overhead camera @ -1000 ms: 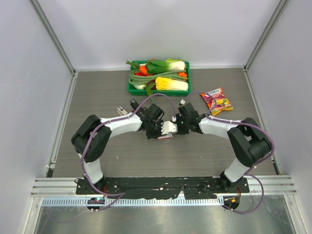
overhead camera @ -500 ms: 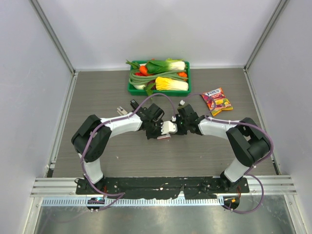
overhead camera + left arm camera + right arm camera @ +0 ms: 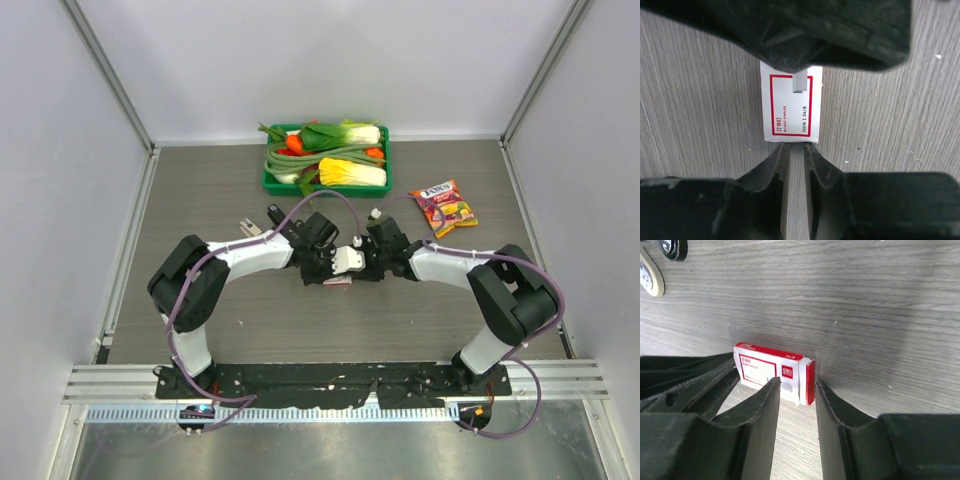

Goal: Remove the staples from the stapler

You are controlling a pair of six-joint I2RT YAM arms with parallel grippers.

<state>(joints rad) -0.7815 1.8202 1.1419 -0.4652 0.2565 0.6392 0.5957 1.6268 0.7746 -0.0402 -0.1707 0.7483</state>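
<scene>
While the stapler (image 3: 249, 228) lay well apart to the left, the staples (image 3: 800, 82) rested on the staple box (image 3: 787, 117). The right gripper (image 3: 796, 385) stood spread over them, and the left gripper (image 3: 795, 148) was nearly closed, its hold unclear. Unloading seemed nearly finished; the next move called for withdrawing without nudging them.

light: bright, even, overhead | shadows: soft | top: sharp | wrist: left end effector (image 3: 796, 146) blurred
</scene>
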